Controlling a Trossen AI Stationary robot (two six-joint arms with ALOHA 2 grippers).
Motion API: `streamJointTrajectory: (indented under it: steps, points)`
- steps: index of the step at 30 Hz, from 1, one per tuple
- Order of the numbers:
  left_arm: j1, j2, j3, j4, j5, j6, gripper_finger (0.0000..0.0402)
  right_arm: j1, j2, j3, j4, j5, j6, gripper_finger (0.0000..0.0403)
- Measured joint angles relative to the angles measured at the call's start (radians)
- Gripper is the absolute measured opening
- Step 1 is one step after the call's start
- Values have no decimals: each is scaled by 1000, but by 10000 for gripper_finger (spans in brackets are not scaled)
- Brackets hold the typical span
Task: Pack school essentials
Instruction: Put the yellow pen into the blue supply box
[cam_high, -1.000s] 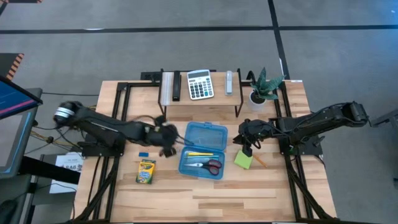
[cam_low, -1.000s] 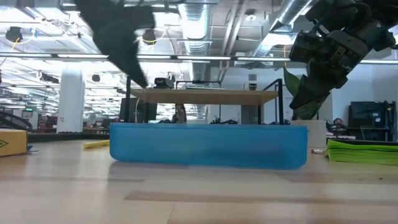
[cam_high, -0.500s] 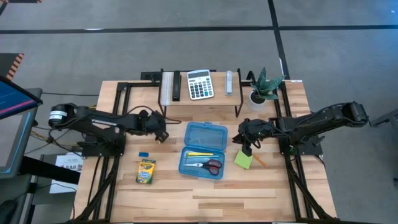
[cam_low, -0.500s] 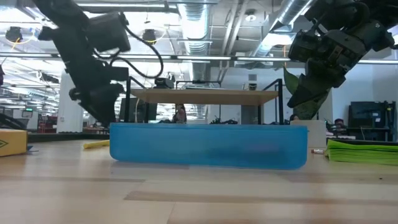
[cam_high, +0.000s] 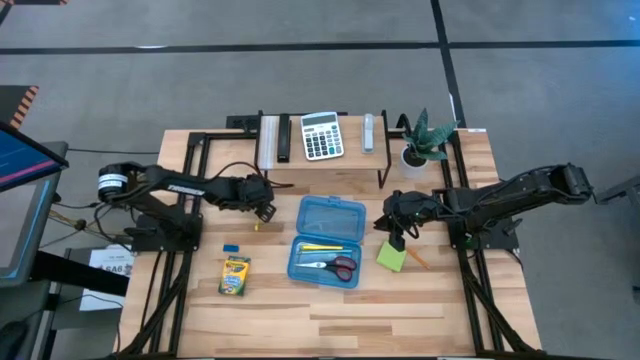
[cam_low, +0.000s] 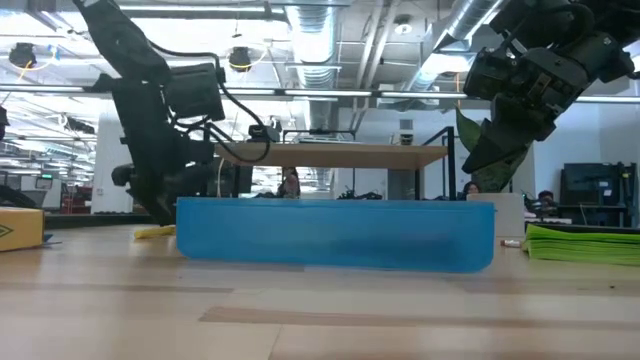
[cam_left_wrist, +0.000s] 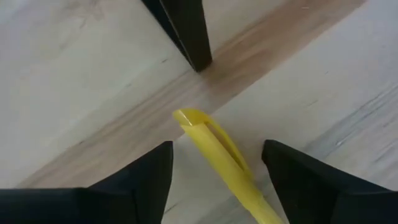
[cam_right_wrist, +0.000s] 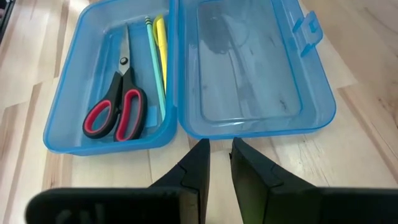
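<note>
The left claw (cam_high: 262, 210) hangs low over the bench (cam_high: 330, 310), just left of the open blue box (cam_high: 326, 241) and near a leg of the black rack (cam_high: 320, 160) at the back. Its fingers (cam_left_wrist: 140, 183) are spread, with a yellow pen (cam_left_wrist: 221, 162) lying flat on the wood between them; no finger touches it. In the low view the pen (cam_low: 153, 232) peeks out at the box's left end.

The right claw (cam_high: 397, 238) hovers off the right edge of the box, over the green sticky-note pad (cam_high: 391, 257). Its fingers (cam_right_wrist: 196, 165) stand close with a narrow gap, and nothing shows between them; whether they pinch anything I cannot tell.

The box lies with its lid folded back. Its tray holds red-handled scissors (cam_right_wrist: 118, 106), a yellow pen (cam_right_wrist: 161, 40) and a thin teal stick (cam_right_wrist: 154, 62), perhaps a pencil. An orange pencil (cam_high: 417, 259) lies just right of the pad. The crayon box (cam_high: 235, 276) and a tiny blue eraser (cam_high: 231, 248) sit left of the blue box, apart from it. The front of the bench is bare wood.
</note>
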Motion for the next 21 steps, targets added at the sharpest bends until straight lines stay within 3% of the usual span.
streamJointTrajectory:
  steps: [7,17,21]
  points:
    - [1,18,2,6,29,-4,177,2,0,0,-2,0,0,88]
    - [-29,21,1,11,45,40,18,2,0,0,-1,0,-2,88]
    - [-42,24,19,-12,49,58,16,2,0,0,-1,-1,-2,88]
